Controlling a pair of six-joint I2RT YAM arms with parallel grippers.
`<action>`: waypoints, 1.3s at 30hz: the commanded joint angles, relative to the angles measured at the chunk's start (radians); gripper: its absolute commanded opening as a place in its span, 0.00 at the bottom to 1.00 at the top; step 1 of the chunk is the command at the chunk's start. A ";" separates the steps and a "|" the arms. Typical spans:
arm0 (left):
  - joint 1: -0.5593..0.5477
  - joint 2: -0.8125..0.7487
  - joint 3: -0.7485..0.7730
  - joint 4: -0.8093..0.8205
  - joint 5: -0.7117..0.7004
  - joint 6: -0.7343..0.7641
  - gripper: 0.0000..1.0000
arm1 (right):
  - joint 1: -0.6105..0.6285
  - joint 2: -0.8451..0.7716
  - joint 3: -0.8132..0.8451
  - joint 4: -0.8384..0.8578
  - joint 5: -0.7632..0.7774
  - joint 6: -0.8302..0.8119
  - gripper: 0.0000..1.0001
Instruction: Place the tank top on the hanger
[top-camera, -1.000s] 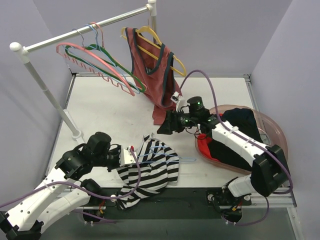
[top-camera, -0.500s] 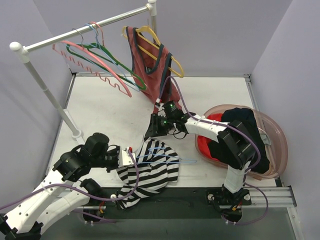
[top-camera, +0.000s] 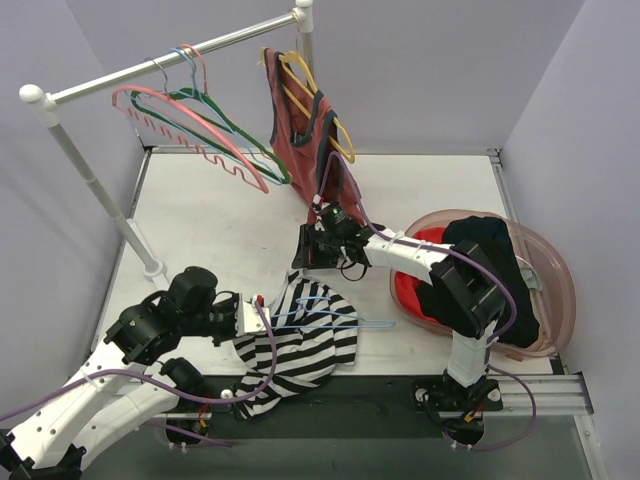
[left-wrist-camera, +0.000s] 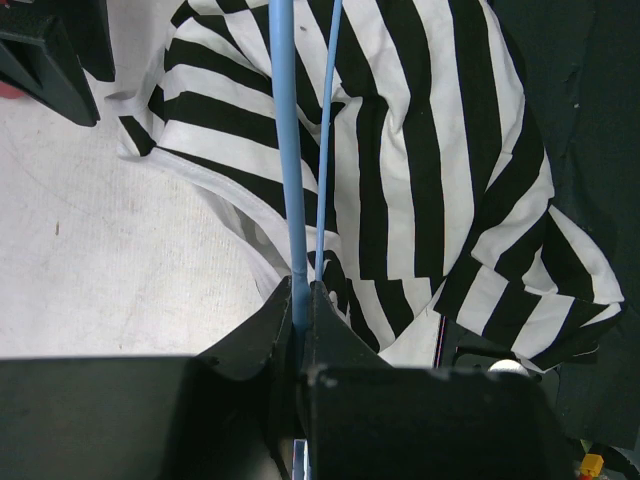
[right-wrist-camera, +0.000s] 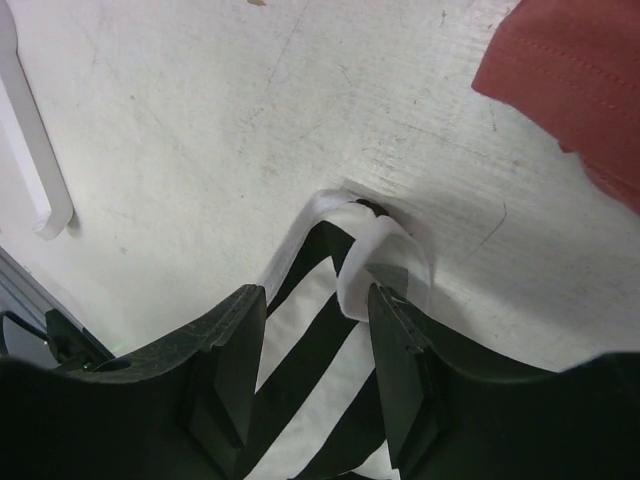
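Bench (top-camera: 220, 220) checked first: found the tank top (top-camera: 310, 345) crumpled near the front edge, between the two arms, lower folds spilling over that edge onto a dark strip. Saw the hanger (top-camera: 335, 318) lying across the striped cloth, one thin blue end poking past the fabric on the right side. Placed the left gripper (left-wrist-camera: 300, 292) at the garment's left side, fingers (left-wrist-camera: 260, 330) pinched tight on the hanger's wire, two blue runs leading away from the pinch over the stripes. Placed the right gripper (right-wrist-camera: 318, 293) at the far end of the tank top, low over the bench, fingers (right-wrist-camera: 235, 350) roughly half apart and straddling a white-edged fold of striped cloth. Judged that cloth flat and unsqueezed between them, touching neither inner face. Could not tell whether any of it was lifted off the bench. Noted a white rail (top-camera: 170, 60) across the back left, carrying a pink hanger (top-camera: 195, 125) and a green hanger (top-camera: 235, 140) side by side. Noted further right a yellow hanger (top-camera: 320, 110) bearing a rust-red top (top-camera: 300, 165), its hem hanging just behind the right gripper. Noted at the right edge a translucent pink tub (top-camera: 555, 270) holding a black garment (top-camera: 485, 250) over something red.
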 joint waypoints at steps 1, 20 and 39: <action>-0.002 -0.008 0.032 0.023 0.044 0.010 0.00 | 0.014 0.008 0.006 -0.021 0.056 0.010 0.46; -0.002 -0.014 0.030 0.046 0.036 0.001 0.00 | 0.016 0.094 0.029 0.025 0.015 0.133 0.01; 0.011 -0.124 0.106 0.243 -0.069 -0.373 0.00 | -0.357 -0.561 -0.316 -0.122 -0.347 -0.172 0.00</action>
